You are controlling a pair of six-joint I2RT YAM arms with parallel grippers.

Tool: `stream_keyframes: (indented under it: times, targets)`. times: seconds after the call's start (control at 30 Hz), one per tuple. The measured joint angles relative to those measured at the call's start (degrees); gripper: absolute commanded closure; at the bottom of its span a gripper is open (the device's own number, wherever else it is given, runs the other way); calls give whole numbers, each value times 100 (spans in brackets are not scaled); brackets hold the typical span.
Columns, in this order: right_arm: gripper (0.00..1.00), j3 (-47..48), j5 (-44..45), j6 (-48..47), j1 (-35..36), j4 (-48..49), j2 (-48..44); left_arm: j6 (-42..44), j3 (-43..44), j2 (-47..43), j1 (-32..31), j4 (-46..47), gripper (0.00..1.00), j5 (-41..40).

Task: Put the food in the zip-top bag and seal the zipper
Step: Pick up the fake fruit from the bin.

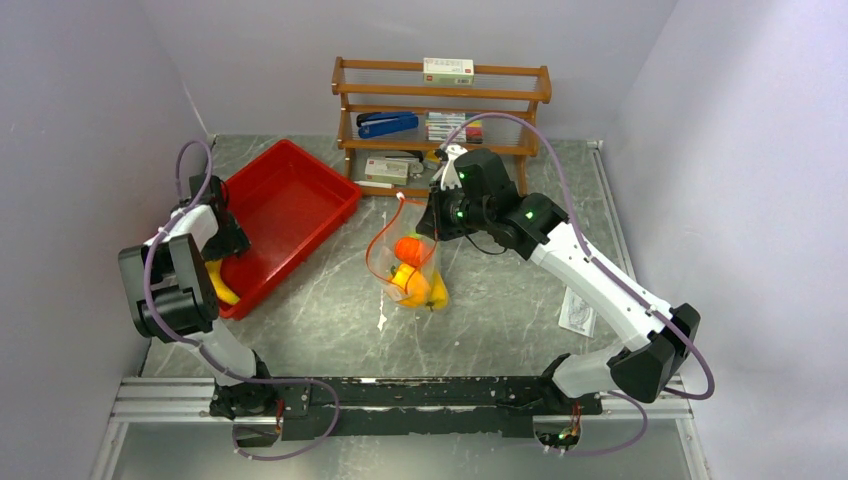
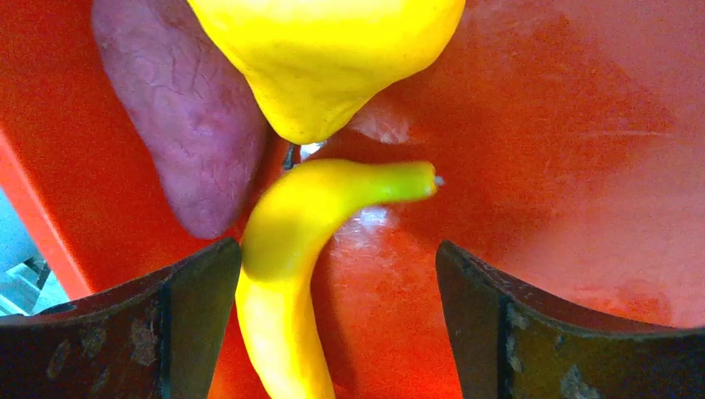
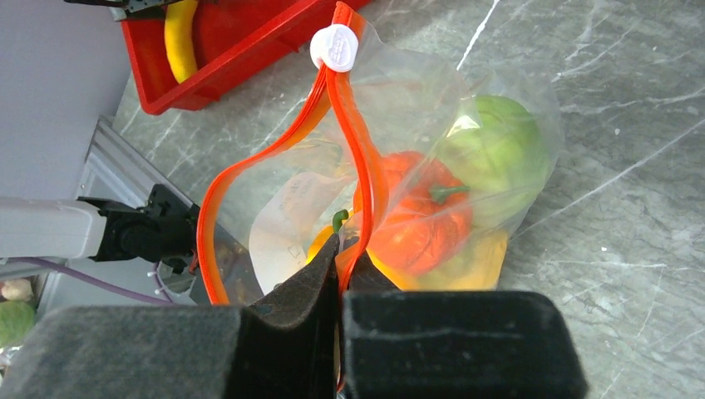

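The clear zip-top bag (image 1: 405,268) hangs upright mid-table. My right gripper (image 3: 342,249) is shut on one side of its red-orange zipper (image 3: 363,158), near the white slider (image 3: 334,47). The other zipper strip bows away, so the mouth gapes. Inside lie an orange pepper (image 3: 420,220), a green round fruit (image 3: 495,154) and yellow food (image 3: 482,264). My left gripper (image 2: 337,291) is open, low inside the red tray (image 1: 290,210). A yellow banana (image 2: 287,266) lies between its jaws, close to the left finger (image 2: 187,332). A yellow pear (image 2: 324,58) and a purple piece (image 2: 191,125) sit just beyond.
A wooden shelf (image 1: 440,100) at the back holds a blue stapler (image 1: 388,123) and small boxes. A flat packet (image 1: 578,310) lies on the grey table (image 1: 500,310) under the right arm. Grey walls close in both sides.
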Motion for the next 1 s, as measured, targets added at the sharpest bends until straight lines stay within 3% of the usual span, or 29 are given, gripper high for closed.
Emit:
stream_keyframes:
  times: [0.47,0.87,1.0]
  targets:
    - [100,61,0,7,0,-31,22,-50,-2,-92,24,142,24,890]
    - [100,168,-11,42,0,-35,48,33,-2,-101,28,52,16,619]
    - [100,192,-11,42,0,-118,59,111,-55,-184,28,42,19,577]
